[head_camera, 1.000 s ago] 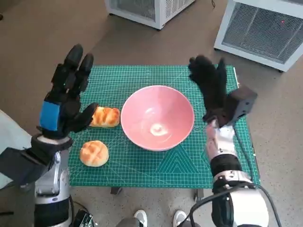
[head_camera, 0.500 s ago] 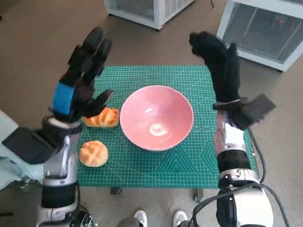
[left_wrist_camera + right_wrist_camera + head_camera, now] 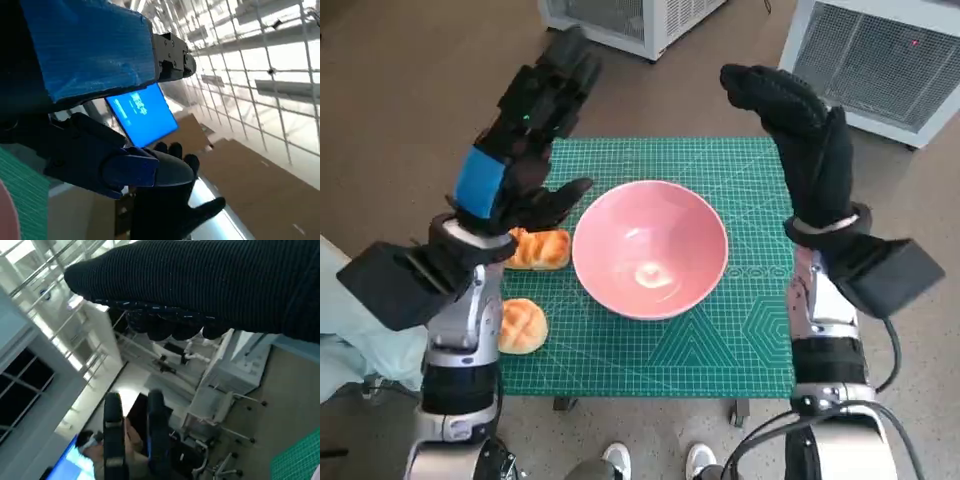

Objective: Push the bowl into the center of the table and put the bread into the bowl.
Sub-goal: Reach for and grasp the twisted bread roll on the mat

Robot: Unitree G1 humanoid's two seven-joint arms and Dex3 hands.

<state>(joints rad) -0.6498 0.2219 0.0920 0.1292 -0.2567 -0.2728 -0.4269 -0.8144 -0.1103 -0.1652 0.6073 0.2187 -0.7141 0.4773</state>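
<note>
In the head view a pink bowl (image 3: 650,249) stands empty near the middle of the green cutting mat (image 3: 720,340). Two bread rolls lie at the mat's left: one (image 3: 540,248) beside the bowl, partly behind my left arm, and a round one (image 3: 522,325) nearer the front edge. My left hand (image 3: 520,150) is raised high above the mat's left side, fingers spread, holding nothing. My right hand (image 3: 800,135) is lifted above the mat's right side, fingers apart and empty. The left wrist view shows my left hand (image 3: 90,100) with the gloved right hand (image 3: 170,200) beyond it.
Two white mesh-fronted cabinets (image 3: 880,50) stand on the floor beyond the table. Someone's feet (image 3: 655,462) show at the table's front edge. A pale cloth (image 3: 350,330) lies at the left. In the right wrist view a person (image 3: 100,460) sits far off near a blue screen.
Both hands have risen further above the mat and tilted upward. The bowl and both rolls have stayed in place.
</note>
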